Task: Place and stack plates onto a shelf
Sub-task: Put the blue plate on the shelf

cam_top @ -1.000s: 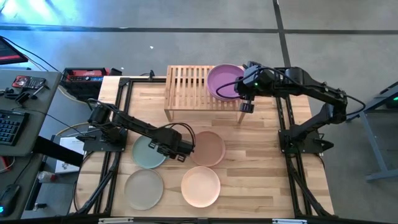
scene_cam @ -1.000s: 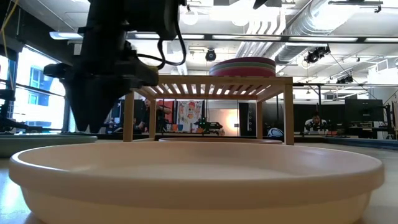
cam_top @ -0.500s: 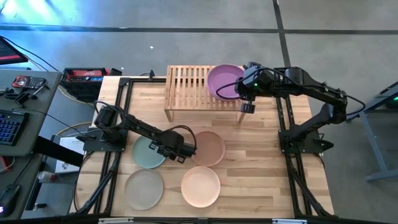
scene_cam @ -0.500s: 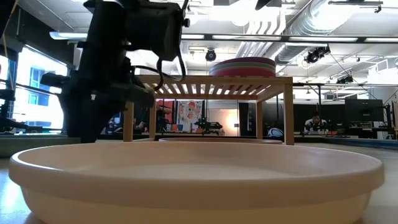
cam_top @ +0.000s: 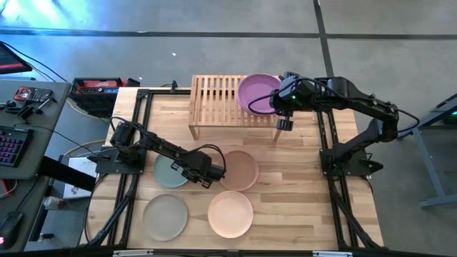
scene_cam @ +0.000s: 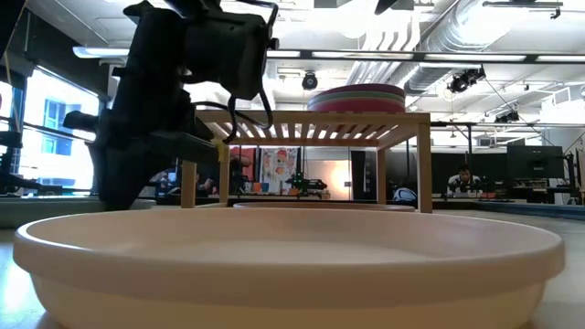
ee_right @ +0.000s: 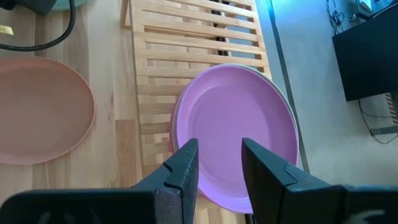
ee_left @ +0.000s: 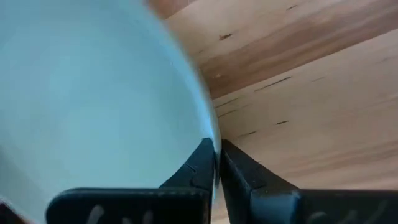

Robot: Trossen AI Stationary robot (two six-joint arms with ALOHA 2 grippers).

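Sage plate [cam_top: 168, 172] pinched at its rim by left gripper [ee_left: 217, 163], low on wooden table [cam_top: 300, 164]; purple plate [cam_top: 257, 93] stacked on bamboo shelf [cam_top: 214, 96], right gripper [ee_right: 219, 163] parted, empty, hovering alongside.

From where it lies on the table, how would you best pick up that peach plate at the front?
Take the peach plate by its raised rim, coming from above with one of the jaws inside and one outside. It lies flat and shallow, so only the rim offers a hold.
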